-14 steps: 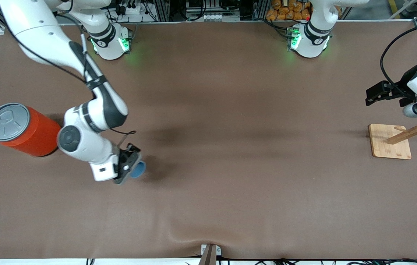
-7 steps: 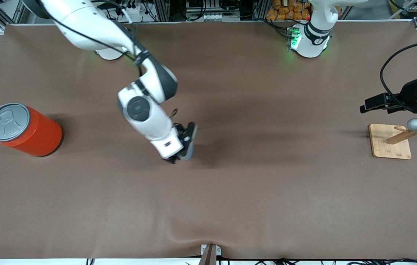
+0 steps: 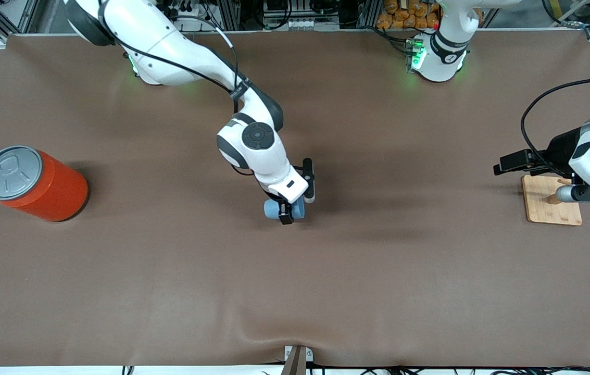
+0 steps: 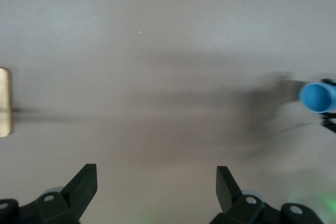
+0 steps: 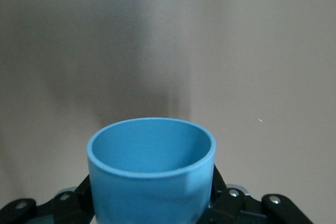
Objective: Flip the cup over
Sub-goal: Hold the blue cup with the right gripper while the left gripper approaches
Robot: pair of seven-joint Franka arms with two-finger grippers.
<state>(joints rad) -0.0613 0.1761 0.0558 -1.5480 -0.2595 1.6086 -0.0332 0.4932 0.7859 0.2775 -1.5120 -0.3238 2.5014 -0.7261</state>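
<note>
Now: right gripper (image 3: 288,212) clamping cup (image 3: 274,210) over table (image 3: 295,291) middle, well off edges; left gripper (image 4: 156,187) spread above wooden stand (image 3: 551,201).

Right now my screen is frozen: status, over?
Right gripper shut on the cup, over mid-table. Left gripper open, waiting over the wooden stand. Nothing in the way.

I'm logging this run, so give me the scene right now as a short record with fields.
held item: small light-blue tapered cup, lying sideways
right hand: shut on the cup, over mid-table
left hand: open, empty, waiting above the wooden stand base
other item: large orange can with grey lid, upright at the right arm's end
</note>
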